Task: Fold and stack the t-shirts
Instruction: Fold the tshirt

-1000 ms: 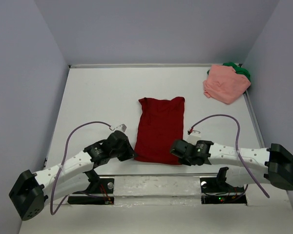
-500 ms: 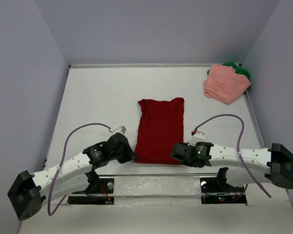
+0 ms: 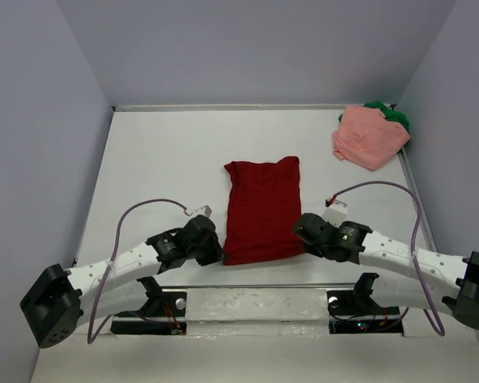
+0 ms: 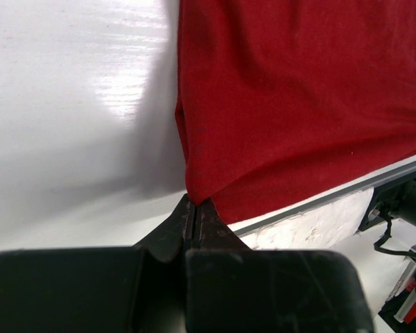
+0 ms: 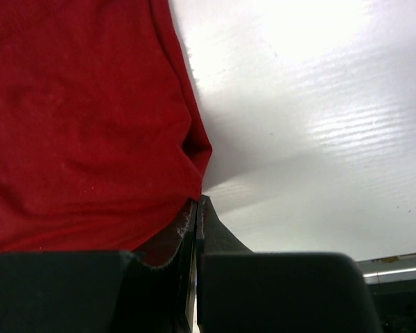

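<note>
Grey walls (image 3: 40, 120) hem the white worktop (image 3: 160, 159) on three sides, leaving open surface left of and beyond the dark red t-shirt (image 3: 261, 207), which lies flat mid-worktop. Three shirts in all. The left gripper (image 4: 194, 211) pinches its near left corner and the right gripper (image 5: 196, 208) its near right corner, both jaws pressed tight. Far right of it, well apart, the salmon pink t-shirt (image 3: 367, 137) is heaped against the green t-shirt (image 3: 395, 116).

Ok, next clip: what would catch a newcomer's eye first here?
A dark red t-shirt lies flat in the middle of the white table, its near corners pinched by the left claw and the right claw, both shut. In the far right corner a crumpled salmon pink t-shirt partly covers a green t-shirt.
</note>
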Controlling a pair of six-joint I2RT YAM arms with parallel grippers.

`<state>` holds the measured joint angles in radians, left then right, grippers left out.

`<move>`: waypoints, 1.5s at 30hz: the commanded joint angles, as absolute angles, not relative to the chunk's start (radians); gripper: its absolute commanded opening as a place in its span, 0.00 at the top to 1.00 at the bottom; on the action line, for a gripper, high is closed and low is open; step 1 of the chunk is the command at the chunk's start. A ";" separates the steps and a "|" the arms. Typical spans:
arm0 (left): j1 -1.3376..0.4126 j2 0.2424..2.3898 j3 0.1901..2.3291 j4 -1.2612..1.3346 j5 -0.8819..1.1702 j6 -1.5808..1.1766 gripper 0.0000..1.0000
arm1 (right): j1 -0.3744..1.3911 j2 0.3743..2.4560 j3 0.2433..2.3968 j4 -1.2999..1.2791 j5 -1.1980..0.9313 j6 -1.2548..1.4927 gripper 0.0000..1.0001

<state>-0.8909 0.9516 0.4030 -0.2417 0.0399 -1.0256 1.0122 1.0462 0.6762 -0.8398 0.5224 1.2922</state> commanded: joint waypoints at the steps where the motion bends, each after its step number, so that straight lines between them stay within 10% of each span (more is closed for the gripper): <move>1: -0.896 0.969 0.445 -0.238 0.011 -0.994 1.00 | 0.962 1.028 0.687 -0.808 0.558 1.160 1.00; 19: -0.894 1.159 0.880 -0.388 -0.181 -0.778 1.00 | 0.862 1.333 1.090 -0.819 0.650 0.843 1.00; 45: -0.514 1.805 1.561 -0.465 -0.032 -0.439 1.00 | 0.379 1.969 1.833 -0.706 0.227 0.224 1.00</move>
<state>-0.5385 1.7351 1.4322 -0.4328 -0.0734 -0.5091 0.4053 1.9022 1.7100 -0.7105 0.2955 0.3252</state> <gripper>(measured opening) 0.014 0.010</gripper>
